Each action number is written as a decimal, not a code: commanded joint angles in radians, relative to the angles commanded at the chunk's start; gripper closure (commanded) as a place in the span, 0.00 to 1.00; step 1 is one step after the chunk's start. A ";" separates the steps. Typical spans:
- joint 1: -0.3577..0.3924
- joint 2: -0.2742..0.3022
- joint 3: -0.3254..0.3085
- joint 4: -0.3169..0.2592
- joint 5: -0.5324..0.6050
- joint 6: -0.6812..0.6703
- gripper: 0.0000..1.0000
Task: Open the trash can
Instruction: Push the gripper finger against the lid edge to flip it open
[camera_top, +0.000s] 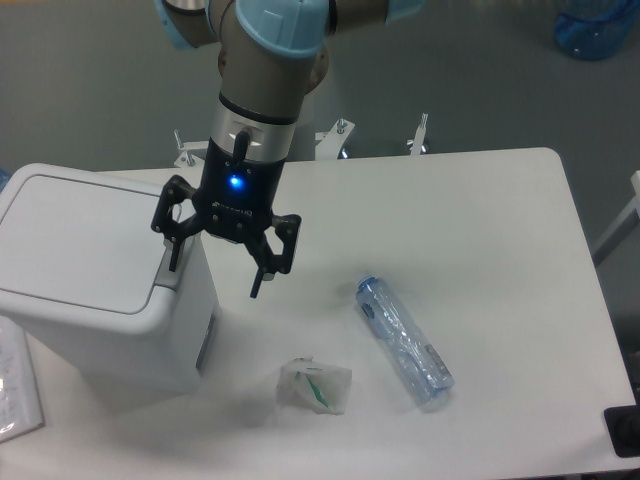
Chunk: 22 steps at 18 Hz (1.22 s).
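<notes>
The trash can (90, 275) is a big boxy white bin at the left of the table, its flat lid down. A grey push-tab (166, 272) sits on the lid's right edge. My gripper (216, 282) hangs open just above and right of that tab, pointing down. Its left finger (176, 255) is over the tab and its right finger (260, 280) is past the bin's right side. Nothing is held between the fingers.
A crushed clear plastic bottle (403, 341) lies on the table right of centre. A crumpled clear wrapper (315, 385) lies near the front. A flat clear packet (15, 385) pokes out at the bin's front left. The table edge (575, 220) runs along the right.
</notes>
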 joint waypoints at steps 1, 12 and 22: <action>0.000 -0.002 -0.003 0.000 0.000 0.000 0.00; 0.000 0.003 -0.051 0.063 0.009 0.000 0.00; 0.002 0.003 -0.035 0.061 0.009 0.000 0.00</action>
